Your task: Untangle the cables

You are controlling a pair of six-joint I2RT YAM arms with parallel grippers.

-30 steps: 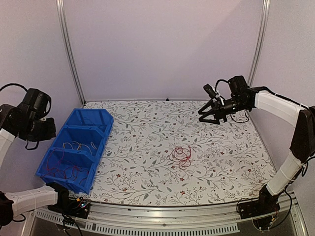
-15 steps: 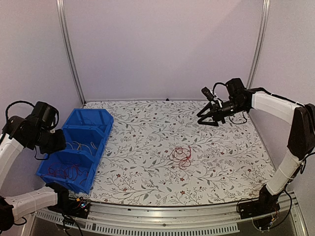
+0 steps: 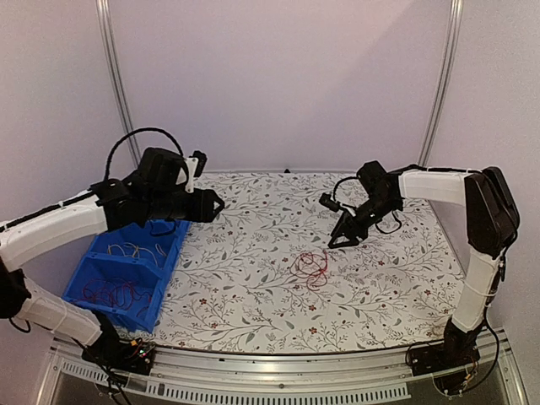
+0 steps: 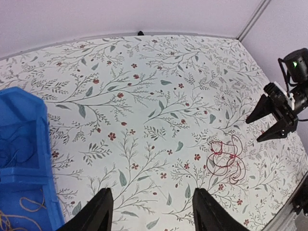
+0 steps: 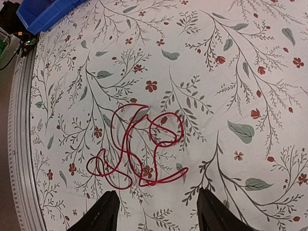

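Right hand point(image 3: 337, 240), floral table point(image 3: 253, 253), lilac walls point(image 3: 278, 84)

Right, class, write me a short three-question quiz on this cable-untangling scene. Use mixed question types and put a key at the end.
1. True or false: the right gripper is shut on the red cable tangle.
2. On which arm's side does the blue bin stand?
3. The red cable tangle lies: A) in the blue bin; B) on the floral table; C) between the right gripper's fingers.
Key: 1 false, its jaws are open and apart from the tangle. 2 the left. 3 B.
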